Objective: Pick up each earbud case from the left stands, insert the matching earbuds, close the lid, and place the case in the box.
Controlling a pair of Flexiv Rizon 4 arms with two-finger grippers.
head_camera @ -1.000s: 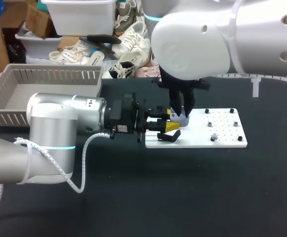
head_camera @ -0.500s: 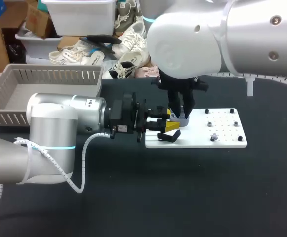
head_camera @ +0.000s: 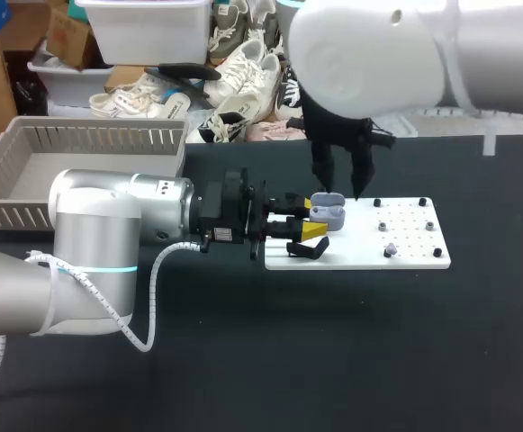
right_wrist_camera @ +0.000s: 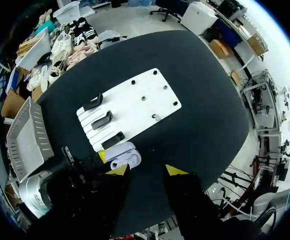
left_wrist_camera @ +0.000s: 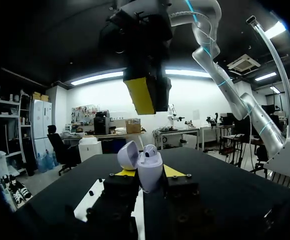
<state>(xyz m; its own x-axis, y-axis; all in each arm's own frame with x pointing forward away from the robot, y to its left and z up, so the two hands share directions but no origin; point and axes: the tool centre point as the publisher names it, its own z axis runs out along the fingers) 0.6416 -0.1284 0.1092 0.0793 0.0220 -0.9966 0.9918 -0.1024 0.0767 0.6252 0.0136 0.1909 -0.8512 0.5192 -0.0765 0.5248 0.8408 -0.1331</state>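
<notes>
Left wrist view: our left claw (left_wrist_camera: 149,172) pinches earbud case (left_wrist_camera: 149,176), lid open. We see case over white board's (head_camera: 410,256) left end, mid-worktop toward far edge. Our right claw (head_camera: 342,184) hangs above, fingers spread, empty.
</notes>
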